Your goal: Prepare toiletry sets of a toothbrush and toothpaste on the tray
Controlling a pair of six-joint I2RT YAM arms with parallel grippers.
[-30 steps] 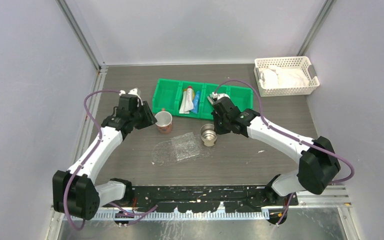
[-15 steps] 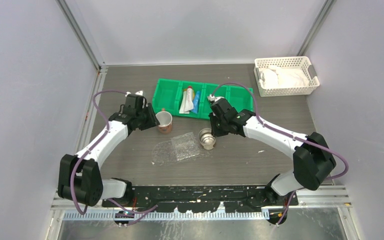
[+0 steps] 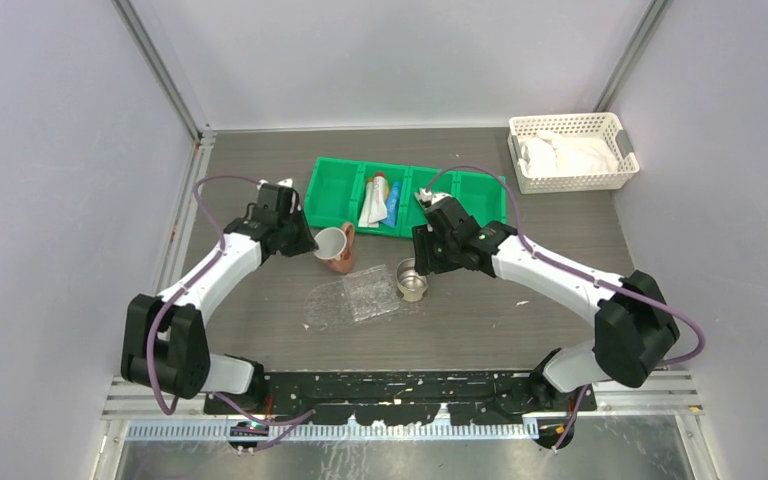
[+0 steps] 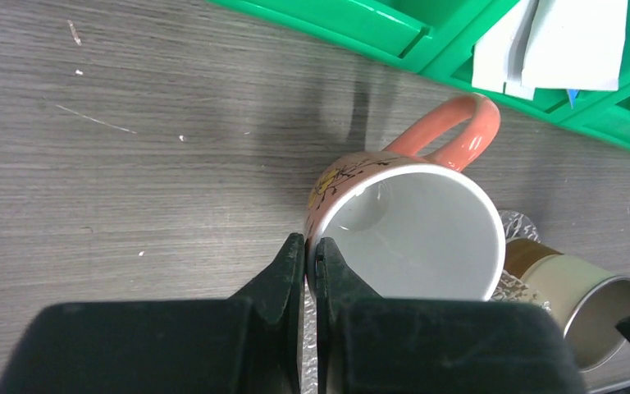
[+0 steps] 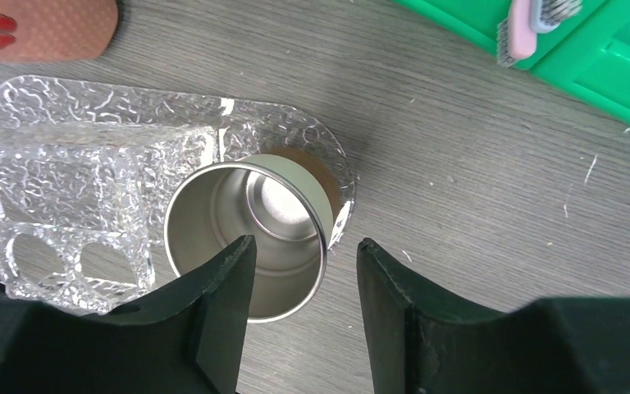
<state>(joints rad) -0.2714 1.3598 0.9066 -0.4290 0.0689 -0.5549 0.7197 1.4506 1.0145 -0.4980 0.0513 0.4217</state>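
Tipping just now mid-table, salmon ceramic mug is rim-pinched by left gripper; right gripper gapes astride round steel cup; clear plastic tray lacks sets.

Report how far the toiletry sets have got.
Done: nothing yet; the tray holds neither brush nor paste. In hand: the left hand pinches the pink mug by its rim, and the right hand is open astride the wall of the metal cup, which stands on the tray's end. Left: the toothpaste tubes and the toothbrushes lie in the green bin, not yet on the tray.
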